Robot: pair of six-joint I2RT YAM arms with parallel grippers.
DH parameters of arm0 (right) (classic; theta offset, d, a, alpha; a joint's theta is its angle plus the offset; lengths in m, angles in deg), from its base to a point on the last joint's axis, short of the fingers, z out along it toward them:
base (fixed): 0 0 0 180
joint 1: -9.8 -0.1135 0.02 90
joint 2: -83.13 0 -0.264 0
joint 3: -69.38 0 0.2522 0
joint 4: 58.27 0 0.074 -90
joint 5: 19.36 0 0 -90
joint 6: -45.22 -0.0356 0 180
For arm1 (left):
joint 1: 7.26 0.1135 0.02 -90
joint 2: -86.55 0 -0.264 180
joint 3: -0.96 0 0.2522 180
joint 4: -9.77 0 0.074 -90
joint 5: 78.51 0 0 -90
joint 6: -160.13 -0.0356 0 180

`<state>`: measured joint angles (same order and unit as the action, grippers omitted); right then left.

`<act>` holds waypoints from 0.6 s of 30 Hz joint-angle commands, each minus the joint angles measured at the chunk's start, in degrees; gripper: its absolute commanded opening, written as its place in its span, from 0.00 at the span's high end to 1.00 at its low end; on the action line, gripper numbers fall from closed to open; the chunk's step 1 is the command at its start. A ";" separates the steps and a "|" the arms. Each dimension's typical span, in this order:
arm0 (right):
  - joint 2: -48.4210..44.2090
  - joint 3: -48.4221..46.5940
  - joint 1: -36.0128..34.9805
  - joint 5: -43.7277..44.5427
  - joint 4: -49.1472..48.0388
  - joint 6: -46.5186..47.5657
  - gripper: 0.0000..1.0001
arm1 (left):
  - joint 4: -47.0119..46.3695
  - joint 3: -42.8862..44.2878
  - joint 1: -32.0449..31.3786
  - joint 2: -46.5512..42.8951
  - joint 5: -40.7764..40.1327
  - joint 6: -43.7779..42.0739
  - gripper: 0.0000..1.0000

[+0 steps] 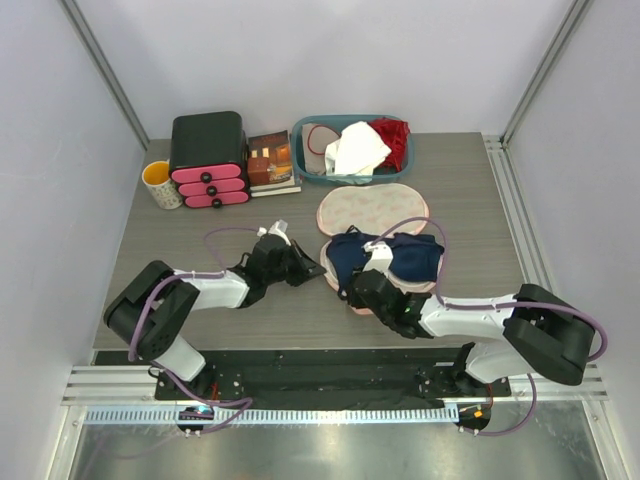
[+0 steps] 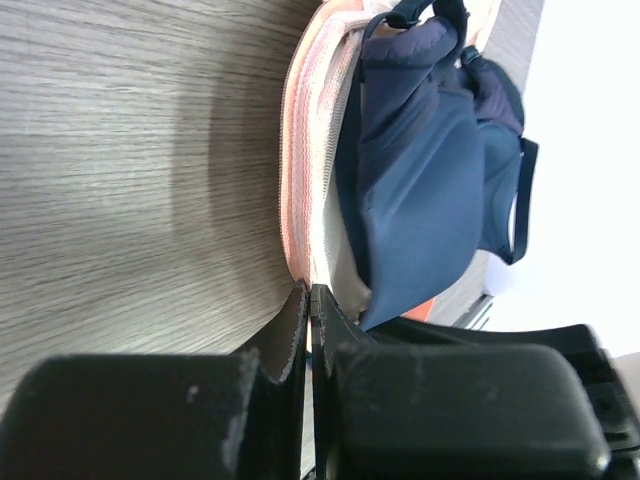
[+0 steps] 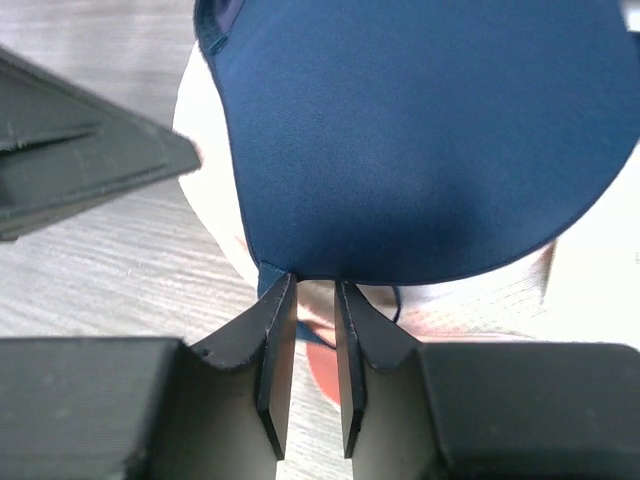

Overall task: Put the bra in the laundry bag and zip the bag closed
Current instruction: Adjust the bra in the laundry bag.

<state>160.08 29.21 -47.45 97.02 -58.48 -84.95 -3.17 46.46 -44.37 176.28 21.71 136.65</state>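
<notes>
From above first: seeing the laundry bag point(image 1: 372, 210) lying open like a clamshell in the middle of the surface point(image 1: 470, 200), with the bra point(image 1: 390, 258) heaped on its near half and spilling a little over the rim. Spotting the left end effector point(image 1: 316, 268) right at the bag's left edge, and the right end effector point(image 1: 352, 288) at the near-left side of the bra. Along the far edge, noting a teal basket point(image 1: 300, 155) with a white cloth point(image 1: 355, 148) and a red garment point(image 1: 392, 140), then books point(image 1: 270, 160), a black-and-pink drawer unit point(image 1: 208, 160) and a mug point(image 1: 160, 185).

Over to the left wrist: finding the left end effector point(image 2: 309, 292) pressed nearly together, only a sliver between the fingers, tips against the bag's pink zipper trim. Cannot tell whether any trim is pinched. Seeing navy fabric bulging beside that trim.

Now the right wrist: catching the right end effector point(image 3: 315, 285) slightly parted, tips touching the hem of a navy cup, nothing clearly clamped. Glimpsing pale bag lining beneath, and the left end effector off to the left.
</notes>
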 commanded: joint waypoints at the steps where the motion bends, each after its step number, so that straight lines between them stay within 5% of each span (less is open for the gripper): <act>1: -1.27 -3.11 0.21 7.37 0.53 1.40 0.73 | 1.30 -0.37 -0.43 -1.75 -0.46 -2.62 1.00; 18: -1.88 -5.84 3.29 8.53 7.19 10.19 0.74 | 5.43 -0.90 -1.39 -6.76 -0.73 -6.14 1.00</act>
<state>160.02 25.97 -44.41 104.84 -53.78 -77.12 1.84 45.11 -45.33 170.47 21.12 132.30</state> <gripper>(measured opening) 0.265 0.003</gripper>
